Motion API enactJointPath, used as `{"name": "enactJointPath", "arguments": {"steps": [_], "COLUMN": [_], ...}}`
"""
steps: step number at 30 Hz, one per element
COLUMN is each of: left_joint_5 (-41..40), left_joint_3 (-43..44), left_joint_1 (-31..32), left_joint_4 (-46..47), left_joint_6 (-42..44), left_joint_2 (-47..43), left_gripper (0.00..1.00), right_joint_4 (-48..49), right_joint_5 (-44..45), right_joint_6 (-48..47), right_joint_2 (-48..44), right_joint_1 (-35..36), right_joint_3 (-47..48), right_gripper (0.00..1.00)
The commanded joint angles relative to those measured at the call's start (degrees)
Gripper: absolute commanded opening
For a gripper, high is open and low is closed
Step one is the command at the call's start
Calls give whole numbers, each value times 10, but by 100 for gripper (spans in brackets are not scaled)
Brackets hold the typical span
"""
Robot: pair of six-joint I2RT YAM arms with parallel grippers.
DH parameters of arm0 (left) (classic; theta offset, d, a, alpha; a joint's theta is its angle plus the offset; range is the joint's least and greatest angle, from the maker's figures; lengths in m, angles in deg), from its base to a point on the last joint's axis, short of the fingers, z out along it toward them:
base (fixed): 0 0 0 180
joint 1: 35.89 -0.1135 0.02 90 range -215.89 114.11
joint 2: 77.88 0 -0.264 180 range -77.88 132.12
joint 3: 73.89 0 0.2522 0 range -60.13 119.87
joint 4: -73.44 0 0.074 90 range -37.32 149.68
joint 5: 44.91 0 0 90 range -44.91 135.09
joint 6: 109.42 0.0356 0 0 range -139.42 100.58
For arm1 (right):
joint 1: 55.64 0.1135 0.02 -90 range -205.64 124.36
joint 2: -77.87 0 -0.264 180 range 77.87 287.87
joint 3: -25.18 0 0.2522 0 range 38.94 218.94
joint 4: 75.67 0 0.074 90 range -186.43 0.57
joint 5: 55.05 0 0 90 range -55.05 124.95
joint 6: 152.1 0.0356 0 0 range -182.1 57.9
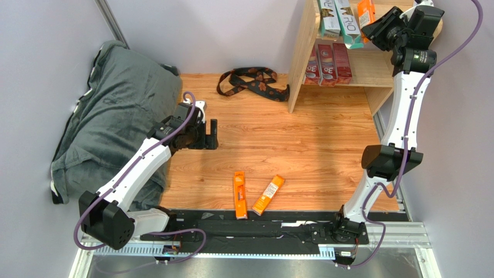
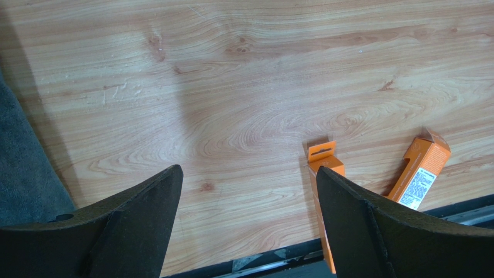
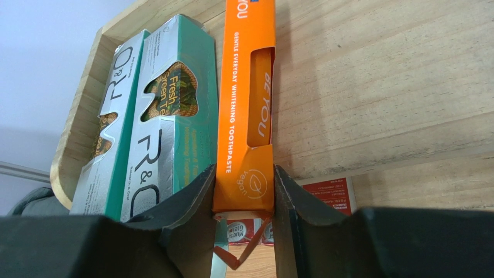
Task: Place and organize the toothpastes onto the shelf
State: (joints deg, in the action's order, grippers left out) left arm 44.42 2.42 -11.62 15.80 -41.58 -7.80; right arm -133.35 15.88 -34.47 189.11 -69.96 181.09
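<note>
My right gripper [image 1: 371,28] [image 3: 244,174] is opening around the near end of an orange toothpaste [image 3: 246,87] [image 1: 365,11]. That box lies on the shelf's [image 1: 301,58] top tier [image 3: 377,87] beside a teal box [image 3: 180,116] [image 1: 349,20] and a silver-white one [image 3: 113,133] [image 1: 329,16]. Three dark red boxes [image 1: 327,63] stand on the lower tier. Two more orange toothpastes [image 1: 239,194] [image 1: 268,194] lie on the table near the front edge; the left wrist view shows them too [image 2: 324,165] [image 2: 423,168]. My left gripper [image 1: 213,134] [image 2: 248,171] hangs open over bare table, holding nothing.
A black-and-brown patterned strap [image 1: 252,81] lies at the back of the table, left of the shelf. A large grey cushion [image 1: 116,116] fills the left side next to the left arm. A black rail [image 1: 261,223] runs along the near edge.
</note>
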Motion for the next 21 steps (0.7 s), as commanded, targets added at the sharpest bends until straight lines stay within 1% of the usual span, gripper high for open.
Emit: {"name": "enactJointPath", "arguments": {"steps": [1, 3, 5, 8, 11, 16, 21], "left_joint_5": [3, 3, 3, 3, 3, 2, 4], "left_joint_3": [-1, -1, -2, -5, -5, -5, -4], "left_joint_1": [-2, -2, -2, -2, -2, -1, -2], "left_joint_4": [14, 15, 16, 16, 16, 16, 15], "left_joint_6": [10, 10, 9, 9, 9, 9, 10], "left_joint_2": [1, 1, 1, 1, 1, 2, 1], "left_gripper": [95, 95, 95, 95, 95, 95, 95], "right_joint_4": [29, 33, 33, 35, 40, 66, 77], "right_joint_5": [-25, -35, -38, -34, -28, -17, 5], "right_joint_6": [16, 18, 22, 22, 23, 33, 42], "right_joint_2": [-7, -3, -1, -4, -12, -31, -51], "right_joint_1": [-1, -1, 0, 0, 0, 0, 0], "right_joint_3": [30, 30, 31, 23, 12, -11, -12], "right_gripper": [40, 43, 51, 59, 64, 69, 70]}}
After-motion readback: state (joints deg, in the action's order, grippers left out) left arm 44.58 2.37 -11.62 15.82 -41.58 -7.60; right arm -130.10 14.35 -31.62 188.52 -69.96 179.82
